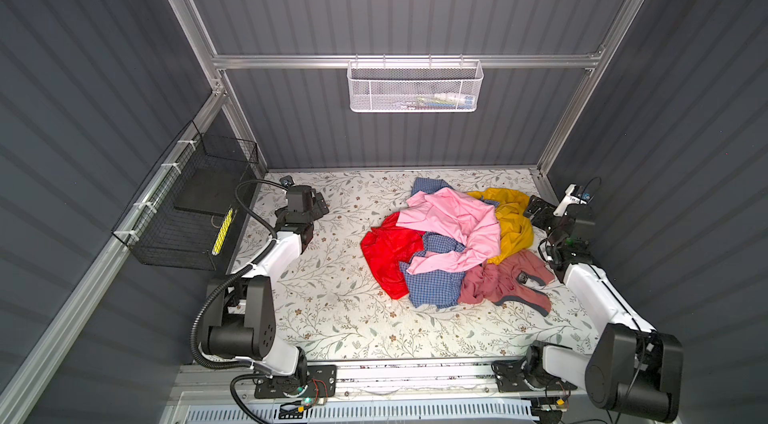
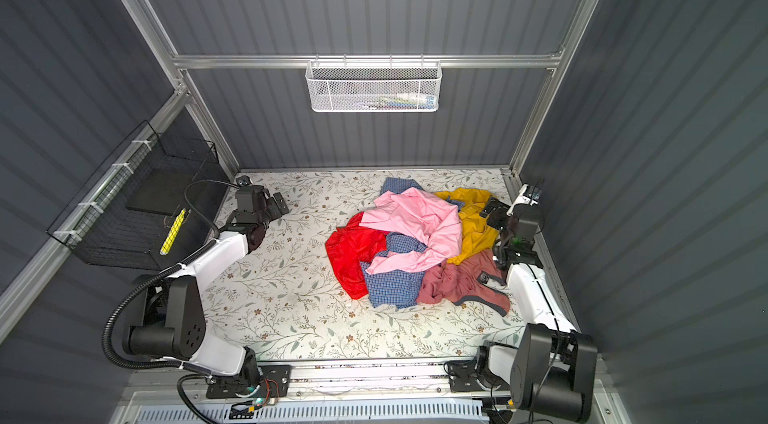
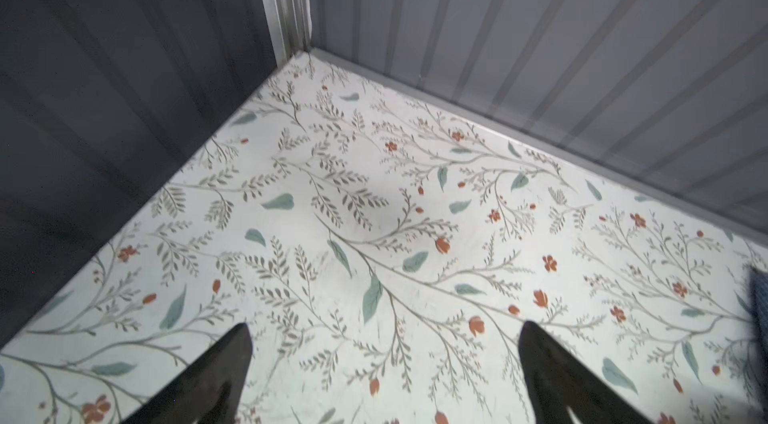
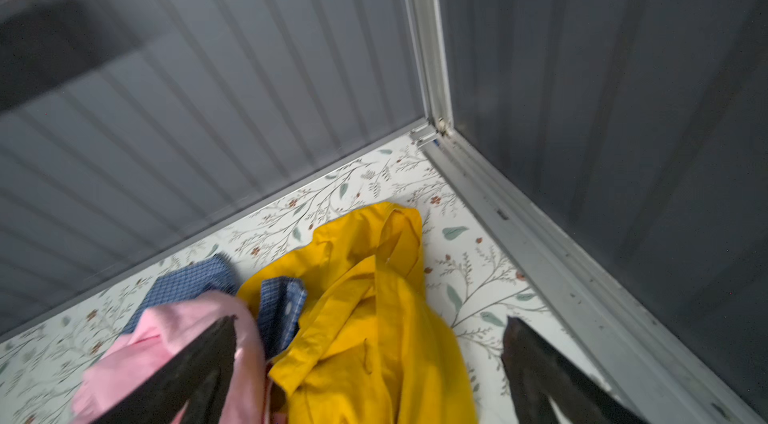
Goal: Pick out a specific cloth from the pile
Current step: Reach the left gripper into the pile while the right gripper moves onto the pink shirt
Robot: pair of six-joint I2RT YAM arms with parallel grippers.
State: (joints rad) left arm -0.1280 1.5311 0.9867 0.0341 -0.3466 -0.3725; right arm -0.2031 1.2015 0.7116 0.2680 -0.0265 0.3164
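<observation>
Between the wide-spread fingers of my right gripper, which grips nothing, lies the yellow garment. The pink garment passes beneath one finger, and the bare floral table shows beside the other. Just past the fingertips, two small patches of the cloth, the blue check shirt, peep out, one from under the pink and one against the yellow. In both top views this gripper sits at the yellow edge of the pile; I cannot tell whether it touches the fabric. Farther across the pile from it, the largest visible part of the cloth lies on the side toward my arm bases. It is wedged between the red garment and the dusty rose garment, with a pink sleeve draped over it. A further blue corner sticks out at the back of the heap, beyond the pink. My left gripper is also spread wide and empty, with only table between and ahead of its fingers. It stands well apart from the pile, which lies off to its side. A blurred blue sliver at the edge of the left wrist view may be the cloth, but I cannot tell.
</observation>
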